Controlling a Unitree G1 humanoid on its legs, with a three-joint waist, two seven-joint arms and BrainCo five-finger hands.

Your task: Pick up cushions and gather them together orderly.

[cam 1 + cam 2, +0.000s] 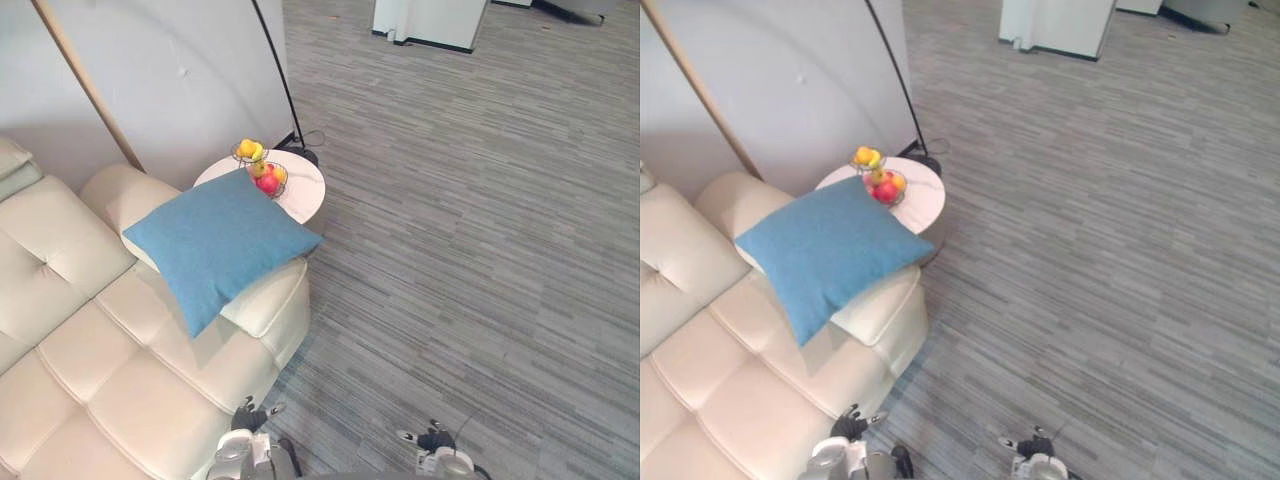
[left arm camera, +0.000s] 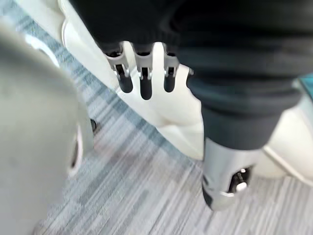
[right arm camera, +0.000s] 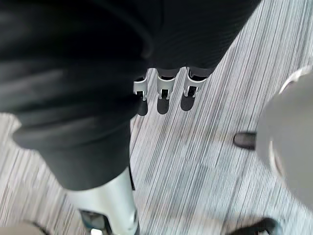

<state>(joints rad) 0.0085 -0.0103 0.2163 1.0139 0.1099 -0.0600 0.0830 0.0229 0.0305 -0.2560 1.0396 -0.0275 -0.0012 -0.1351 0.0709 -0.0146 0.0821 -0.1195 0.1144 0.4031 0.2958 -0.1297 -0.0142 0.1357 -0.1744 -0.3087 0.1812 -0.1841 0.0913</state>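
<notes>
A blue square cushion (image 1: 218,245) lies tilted on the armrest of the cream leather sofa (image 1: 90,370), one corner hanging over the armrest's outer side. My left hand (image 1: 248,413) hangs low beside the sofa's front corner, well below the cushion. In its wrist view the fingers (image 2: 141,73) are straight and hold nothing, with the sofa's side past them. My right hand (image 1: 432,438) hangs over the grey carpet, apart from the sofa. Its fingers (image 3: 164,93) are relaxed and empty.
A round white side table (image 1: 300,195) stands against the armrest's far side, carrying wire baskets of fruit (image 1: 266,180). A black lamp pole (image 1: 278,75) and a wooden pole (image 1: 85,85) lean by the wall. Grey carpet (image 1: 480,250) spreads to the right.
</notes>
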